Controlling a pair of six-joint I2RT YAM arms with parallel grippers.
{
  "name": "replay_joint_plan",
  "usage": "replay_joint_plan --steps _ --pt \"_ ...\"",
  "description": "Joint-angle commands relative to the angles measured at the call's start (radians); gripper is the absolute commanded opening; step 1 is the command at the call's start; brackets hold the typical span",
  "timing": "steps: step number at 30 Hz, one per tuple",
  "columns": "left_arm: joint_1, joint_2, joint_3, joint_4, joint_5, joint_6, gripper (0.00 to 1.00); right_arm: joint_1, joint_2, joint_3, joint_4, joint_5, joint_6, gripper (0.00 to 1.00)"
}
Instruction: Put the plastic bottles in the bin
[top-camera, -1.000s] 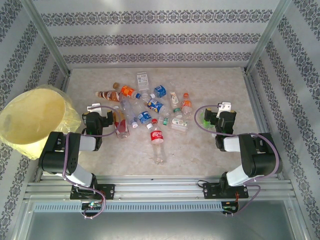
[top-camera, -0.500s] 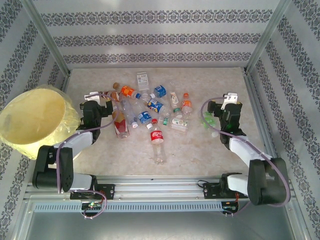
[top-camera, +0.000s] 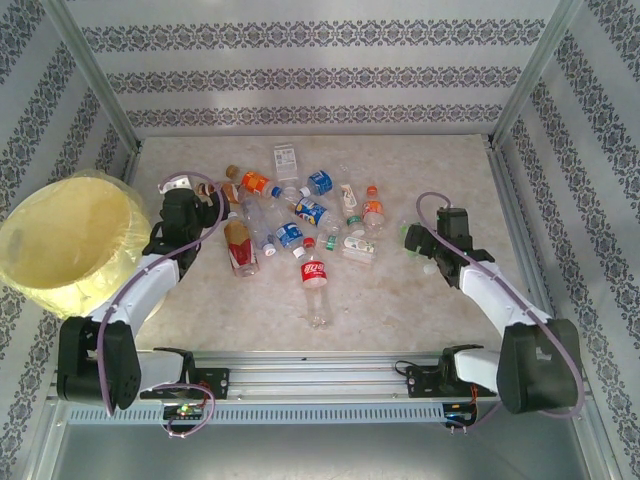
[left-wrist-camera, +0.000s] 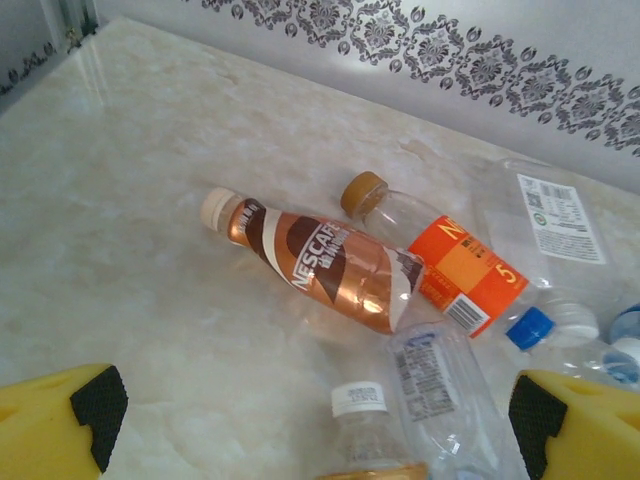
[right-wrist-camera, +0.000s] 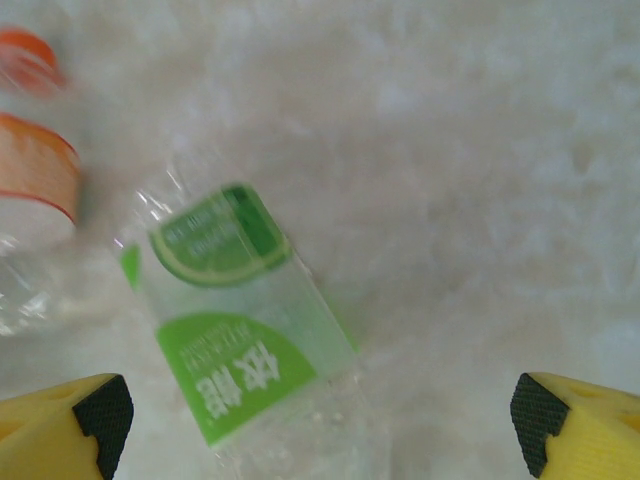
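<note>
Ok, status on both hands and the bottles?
Left hand open, empty, facing brown Nescafe bottle. Right hand open, empty, over green-label bottle. Bottles on table, none in bin. Orange-label bottle crowds the Nescafe one.

Right wrist view is blurred: clear plastic bottle with green label (right-wrist-camera: 240, 370) runs off the bottom edge, orange-capped clear bottle (right-wrist-camera: 35, 165) is cut by the left edge; left wrist view crops white-capped clear bottle (left-wrist-camera: 358, 400) at the bottom edge.

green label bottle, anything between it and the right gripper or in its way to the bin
Nothing visible lies between the open right gripper and the green label bottle. Toward the bin, the other bottles and the left arm lie between.
</note>
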Motion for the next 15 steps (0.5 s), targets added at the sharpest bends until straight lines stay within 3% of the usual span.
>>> replay_joint_plan --steps 1,12,15 --pt "-0.01 -0.031 0.027 -0.057 0.031 -0.089 0.99 0.016 0.062 0.066 -0.117 -0.025 0.039 0.98" --pt "-0.01 -0.009 0.047 -0.051 0.065 -0.122 0.99 0.046 0.181 0.104 -0.156 -0.119 0.118 0.98" --pt "-0.01 0.013 0.052 -0.037 0.076 -0.135 0.99 0.063 0.21 0.11 -0.182 -0.02 0.127 0.98"
